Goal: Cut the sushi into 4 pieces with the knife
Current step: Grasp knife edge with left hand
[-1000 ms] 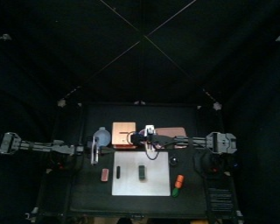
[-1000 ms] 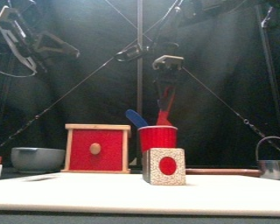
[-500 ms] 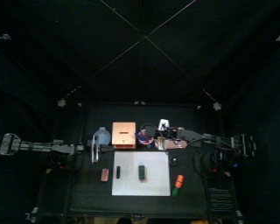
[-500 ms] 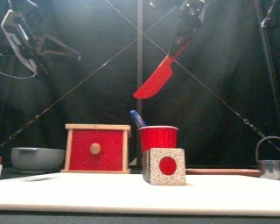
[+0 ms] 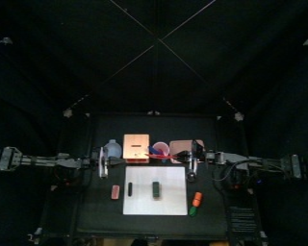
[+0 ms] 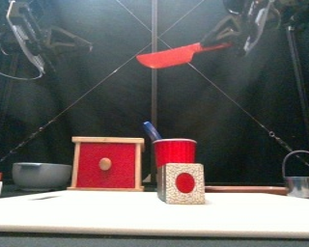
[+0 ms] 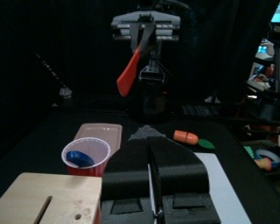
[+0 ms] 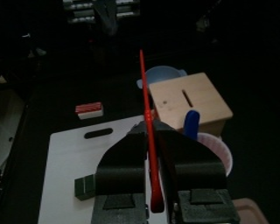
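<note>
My right gripper (image 6: pixel 235 34) is shut on the handle of the red toy knife (image 6: pixel 177 56). It holds the knife high above the table, with the blade near level and pointing left. In the right wrist view the red knife (image 8: pixel 146 114) runs out from between the jaws of the right gripper (image 8: pixel 154 171). The dark green sushi roll (image 5: pixel 157 189) lies whole on the white cutting board (image 5: pixel 173 183), and its red-centred end (image 6: pixel 183 183) faces the front. My left gripper (image 7: pixel 154 179) is slightly open, holds nothing and hangs raised at the board's left (image 5: pixel 109 161).
A red cup (image 6: pixel 174 152) holding a blue knife (image 6: pixel 150 129) stands behind the board, beside the wooden box (image 6: pixel 107 164). The blue-grey bowl (image 6: pixel 42 175) sits at the left and a metal pot (image 6: pixel 301 178) at the right. The pink tray (image 5: pixel 185 149), an orange toy (image 5: pixel 195 200) and a small red toy (image 5: pixel 115 191) lie around the board.
The right gripper drew the red knife up out of the cup and carried it to the right. The blade swung from hanging down to near level. The left arm rose a little.
</note>
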`<act>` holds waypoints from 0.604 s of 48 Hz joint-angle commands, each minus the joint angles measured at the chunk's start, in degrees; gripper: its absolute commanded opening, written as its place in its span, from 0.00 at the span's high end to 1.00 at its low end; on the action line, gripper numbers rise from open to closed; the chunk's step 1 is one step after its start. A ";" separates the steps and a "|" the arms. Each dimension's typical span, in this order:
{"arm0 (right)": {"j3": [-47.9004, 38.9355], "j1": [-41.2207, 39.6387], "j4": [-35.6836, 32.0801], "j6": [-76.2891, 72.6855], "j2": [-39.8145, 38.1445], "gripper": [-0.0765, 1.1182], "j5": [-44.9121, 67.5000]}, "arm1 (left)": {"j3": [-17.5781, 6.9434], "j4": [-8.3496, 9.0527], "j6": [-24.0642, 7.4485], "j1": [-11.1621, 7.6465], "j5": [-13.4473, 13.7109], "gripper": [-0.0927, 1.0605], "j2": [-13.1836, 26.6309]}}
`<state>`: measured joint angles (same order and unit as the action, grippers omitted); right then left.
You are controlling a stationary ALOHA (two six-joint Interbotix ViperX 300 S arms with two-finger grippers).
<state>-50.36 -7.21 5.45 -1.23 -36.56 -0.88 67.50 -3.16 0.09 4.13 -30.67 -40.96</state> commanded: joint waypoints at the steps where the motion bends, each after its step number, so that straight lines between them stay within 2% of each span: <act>1: 0.09 1.85 0.00 0.26 1.67 0.67 1.85 | -3.16 -0.88 -0.09 -0.53 1.85 0.44 1.76; 6: 0.26 2.37 -0.97 0.35 4.31 0.67 2.02 | -5.45 -1.85 -0.18 -0.79 6.06 0.21 5.19; 10: 0.53 2.46 -2.46 0.35 5.89 0.67 2.46 | -7.65 -1.93 -0.35 -0.88 9.14 0.09 8.70; 15: 0.88 2.72 -3.08 0.26 7.21 0.67 2.90 | -10.63 -1.76 -0.44 -1.58 11.95 0.07 12.48; 18: 0.97 2.81 -3.16 0.35 8.09 0.67 2.90 | -12.66 -0.97 -0.53 -1.67 13.36 0.07 15.47; 22: 0.97 2.99 -3.16 0.26 8.79 0.67 3.08 | -14.68 0.62 -0.53 -1.67 13.97 0.07 18.98; 29: 1.05 3.69 -3.25 0.18 8.96 0.67 3.16 | -16.44 3.34 -0.53 -1.67 14.06 0.08 24.96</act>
<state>-50.80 -3.78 2.29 -0.97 -27.16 1.67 53.17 -0.79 -0.35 2.55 -16.52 -18.02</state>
